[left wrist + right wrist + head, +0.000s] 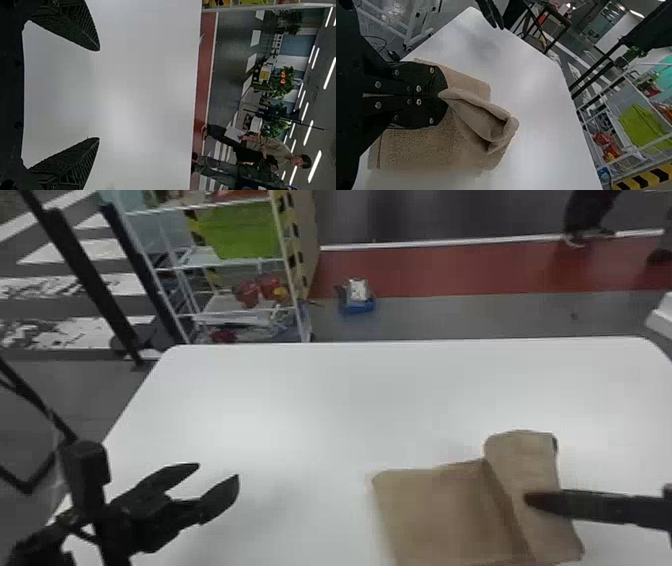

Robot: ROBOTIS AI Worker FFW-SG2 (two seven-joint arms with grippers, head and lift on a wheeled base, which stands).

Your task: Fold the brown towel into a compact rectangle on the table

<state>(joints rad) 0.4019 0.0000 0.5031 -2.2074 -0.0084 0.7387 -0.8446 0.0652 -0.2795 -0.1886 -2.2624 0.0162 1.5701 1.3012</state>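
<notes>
Over the table's left part, my left gripper point(218, 471) stands open and holds nothing, well apart from the towel. In the left wrist view, bare white tabletop lies beyond the left gripper point(99, 94). The brown towel point(440, 510) lies on the right side of the table, its right part folded over as a raised flap. My right gripper point(531, 500) is at this flap. The right wrist view has the right gripper point(443, 95) shut on a pinch of the brown towel point(415, 150), with a loose, open fold bulging beside the fingertips. The towel's underside is hidden.
The white table point(300, 405) has its far edge well beyond the towel. Behind it at the left stands a wire shelf point(225, 265) with a green bin point(245, 232). A small blue item point(357, 307) is on the floor past the table.
</notes>
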